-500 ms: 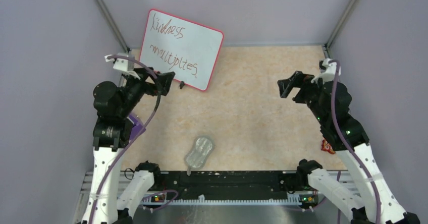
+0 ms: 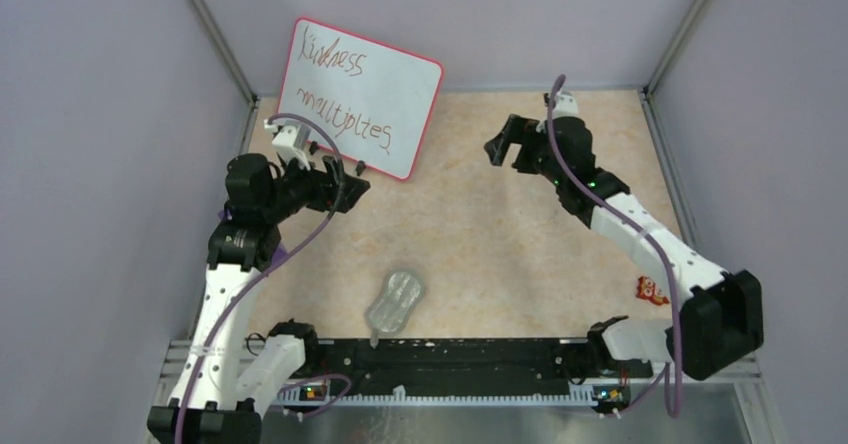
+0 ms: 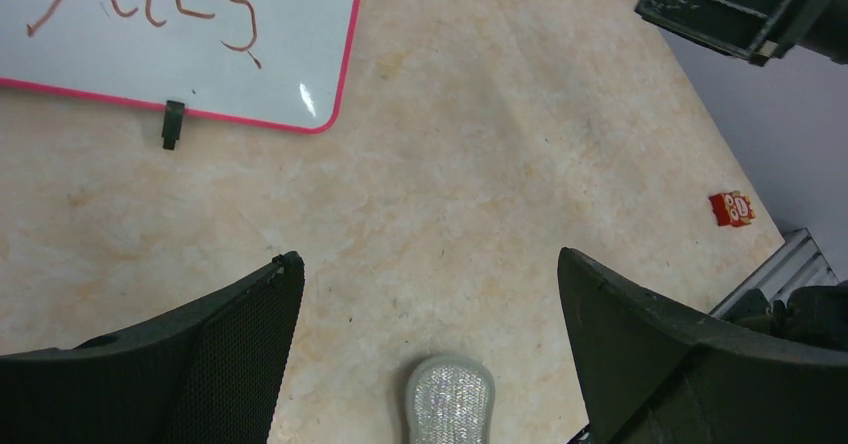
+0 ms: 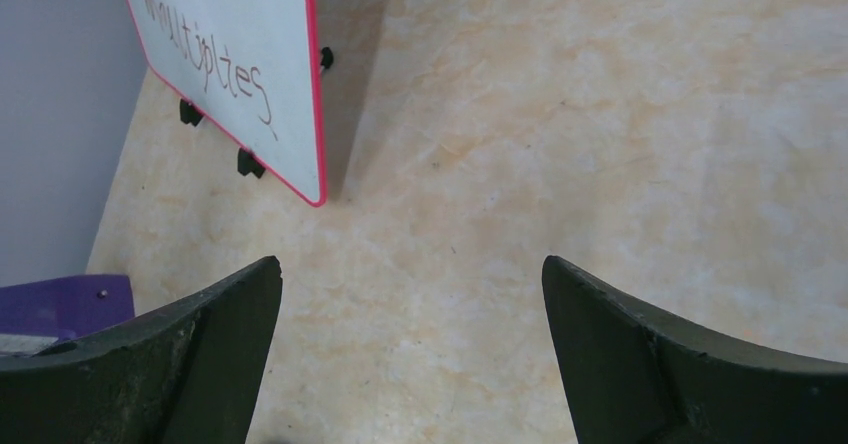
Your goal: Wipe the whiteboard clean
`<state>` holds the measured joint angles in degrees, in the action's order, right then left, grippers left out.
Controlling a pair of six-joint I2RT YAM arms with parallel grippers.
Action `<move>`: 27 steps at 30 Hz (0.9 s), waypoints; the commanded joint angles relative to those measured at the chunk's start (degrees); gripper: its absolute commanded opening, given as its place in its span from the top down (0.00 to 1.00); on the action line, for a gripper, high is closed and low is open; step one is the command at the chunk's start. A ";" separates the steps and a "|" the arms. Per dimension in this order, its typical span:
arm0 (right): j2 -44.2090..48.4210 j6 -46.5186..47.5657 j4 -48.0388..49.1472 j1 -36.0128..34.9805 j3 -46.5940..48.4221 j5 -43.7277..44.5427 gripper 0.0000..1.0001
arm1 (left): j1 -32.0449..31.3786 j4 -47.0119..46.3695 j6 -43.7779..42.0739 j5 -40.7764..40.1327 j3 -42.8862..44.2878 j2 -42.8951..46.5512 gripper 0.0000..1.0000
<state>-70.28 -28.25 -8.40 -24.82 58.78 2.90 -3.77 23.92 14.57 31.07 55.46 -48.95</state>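
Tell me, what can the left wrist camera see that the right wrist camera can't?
Only the left wrist camera sees the grey wiping pad lying at the bottom of its picture, and a small red thing near the table's far side. Only the right wrist camera sees a purple thing in its lower left corner. Both see the whiteboard with red-brown writing on it, its black feet, the tan table, and their own jaws spread open.

Lavender walls (image 2: 90,114), beige marbled tabletop (image 2: 500,254)
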 commanded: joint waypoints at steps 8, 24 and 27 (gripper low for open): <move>-22.65 -9.31 38.86 -1.90 5.47 -14.30 0.05 | -0.39 -10.00 4.98 3.61 -4.91 -11.41 0.01; -46.63 -6.55 38.43 -1.99 22.38 -31.94 0.21 | -1.85 -10.73 -0.13 -18.92 10.17 -39.15 0.01; -48.27 -6.94 39.20 -1.98 24.01 -33.55 0.21 | -1.85 -13.81 -2.52 -20.08 11.63 -44.39 0.01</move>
<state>-117.14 -36.45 27.94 -26.52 78.89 -26.79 -5.67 14.20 14.68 15.31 64.40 -88.18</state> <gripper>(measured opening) 0.791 0.987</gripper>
